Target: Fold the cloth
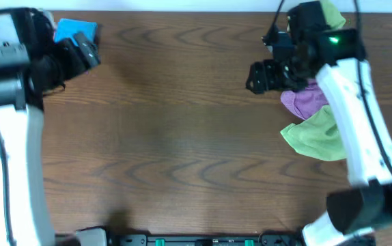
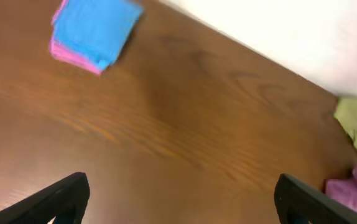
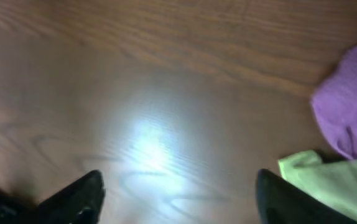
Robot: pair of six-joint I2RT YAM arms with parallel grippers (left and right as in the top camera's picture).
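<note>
Wide open room is left across the middle of the desk (image 1: 182, 150), from the far edge to the near edge, between the two arms. The cloth (image 1: 75, 30) is found folded at the far left corner, close to the edge and just beside the left gripper (image 2: 181, 183), whose jaws are spread wide with nothing held. The right gripper (image 3: 180, 180) is likewise released, above bare wood near the far right corner. Overhead, one sky-blue piece, one purple cloth (image 1: 304, 101) and two lime-green pieces (image 1: 315, 134) are counted. A pink cloth (image 2: 69, 55) lying beneath the blue one is shown only by the left wrist view
</note>
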